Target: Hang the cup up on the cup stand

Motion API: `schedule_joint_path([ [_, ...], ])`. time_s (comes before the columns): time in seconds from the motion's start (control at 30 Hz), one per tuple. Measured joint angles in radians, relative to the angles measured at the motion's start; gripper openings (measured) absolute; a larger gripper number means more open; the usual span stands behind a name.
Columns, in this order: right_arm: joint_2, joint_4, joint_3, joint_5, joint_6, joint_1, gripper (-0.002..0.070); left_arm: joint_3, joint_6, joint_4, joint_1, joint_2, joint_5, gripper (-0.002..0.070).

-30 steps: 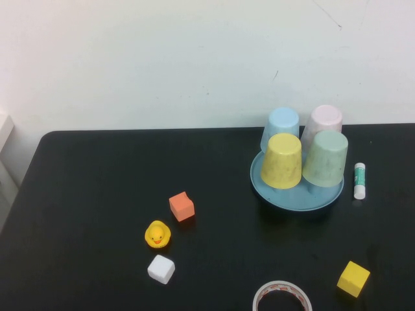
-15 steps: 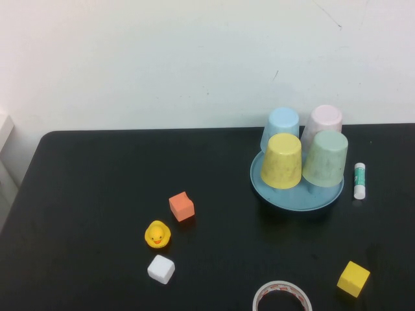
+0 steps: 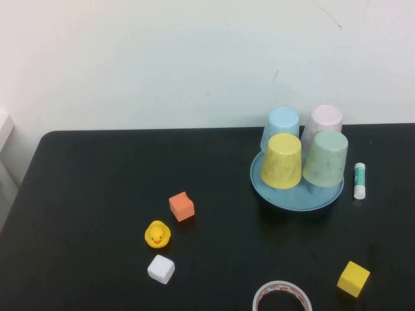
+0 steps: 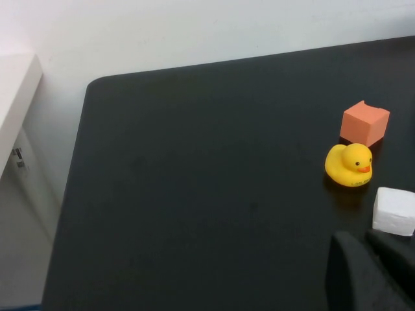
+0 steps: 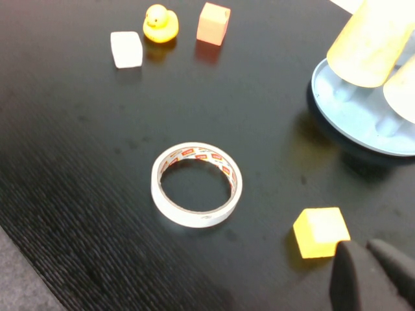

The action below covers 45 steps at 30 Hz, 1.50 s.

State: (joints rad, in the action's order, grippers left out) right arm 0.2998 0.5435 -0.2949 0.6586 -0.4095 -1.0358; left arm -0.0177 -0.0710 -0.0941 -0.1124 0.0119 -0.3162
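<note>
The pale mint-green cup [image 3: 325,159] sits upside down on the front right of the round blue-teal cup stand [image 3: 293,195], beside a yellow cup [image 3: 282,161], with a light blue cup [image 3: 282,124] and a pale pink cup [image 3: 323,121] behind. The cups hide the pegs. The right wrist view shows the stand's rim [image 5: 337,110] and an edge of the mint cup [image 5: 403,96]. My left gripper [image 4: 371,254] is shut and empty, held well above the table. My right gripper [image 5: 371,258] is shut and empty, held well above the table. Neither gripper shows in the high view.
An orange cube [image 3: 181,206], a yellow duck [image 3: 157,234] and a white cube [image 3: 161,268] lie at centre left. A tape roll [image 3: 282,297] and a yellow cube [image 3: 353,278] lie at the front. A glue stick [image 3: 360,180] lies right of the stand.
</note>
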Motion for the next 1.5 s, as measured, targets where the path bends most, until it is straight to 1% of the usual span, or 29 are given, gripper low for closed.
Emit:
schedule_joint_path([
  [0.13,0.000,-0.007,0.000,0.000,0.000,0.000,0.0000,0.000,0.000,0.000,0.000,0.000,0.000,-0.0001],
  [0.2,-0.004,-0.046,0.000,0.000,0.000,0.013,0.0000,0.000,0.000,0.000,0.000,0.000,0.000,-0.0001],
  [0.3,-0.027,-0.128,0.000,0.000,0.018,0.079,0.0000,0.000,0.000,0.000,0.000,0.000,0.000,-0.0001],
  [0.4,-0.071,-0.177,0.000,-0.014,0.115,0.205,0.0000,0.000,0.000,0.000,0.000,0.000,0.000,-0.0001],
  [0.57,-0.158,-0.349,0.007,-0.069,0.471,0.487,0.0000,0.000,-0.002,0.000,0.000,0.000,0.000,-0.0001],
  [0.63,-0.195,-0.407,0.026,-0.107,0.540,0.594,0.0000,0.000,-0.002,0.000,0.000,0.000,0.000,-0.0001],
  [0.8,-0.279,-0.446,0.111,-0.172,0.583,0.844,0.0000,0.000,-0.002,0.000,0.000,0.000,0.000,-0.0001],
  [0.93,-0.310,-0.448,0.194,-0.199,0.558,0.971,0.0000,0.000,-0.002,0.000,0.000,0.000,0.000,-0.0001],
  [1.03,-0.312,-0.448,0.269,-0.275,0.539,1.013,0.0000,0.000,-0.002,0.000,0.000,0.000,0.000,-0.0001],
  [1.13,-0.312,-0.448,0.316,-0.360,0.526,1.027,0.0000,0.000,-0.002,0.000,0.000,0.000,0.000,-0.0001],
  [1.5,-0.312,-0.448,0.319,-0.333,0.454,1.030,0.0000,0.000,-0.002,0.000,0.000,0.000,0.000,-0.0001],
])
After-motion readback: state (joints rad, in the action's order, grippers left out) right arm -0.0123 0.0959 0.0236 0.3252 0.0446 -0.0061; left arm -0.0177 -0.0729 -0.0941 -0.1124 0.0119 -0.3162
